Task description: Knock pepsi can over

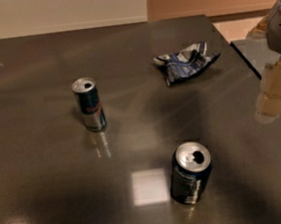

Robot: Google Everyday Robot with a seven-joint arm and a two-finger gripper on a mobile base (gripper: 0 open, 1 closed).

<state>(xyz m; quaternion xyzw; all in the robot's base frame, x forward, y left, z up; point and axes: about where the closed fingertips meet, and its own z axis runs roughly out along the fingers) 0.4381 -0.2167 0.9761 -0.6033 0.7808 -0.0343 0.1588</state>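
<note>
The pepsi can (pixel 189 174), dark navy with a silver top and small white print, stands upright on the dark table near the front, right of centre. My gripper (pixel 272 101) hangs at the right edge of the view, above the table's right side. It is to the right of the can and a little farther back, well apart from it and holding nothing.
A slimmer blue-and-silver can with red lettering (pixel 89 105) stands upright at the left middle. A crumpled blue-white wrapper (pixel 185 60) lies at the back right. The table's right edge (pixel 257 74) runs diagonally beside my gripper, with a lower surface beyond it.
</note>
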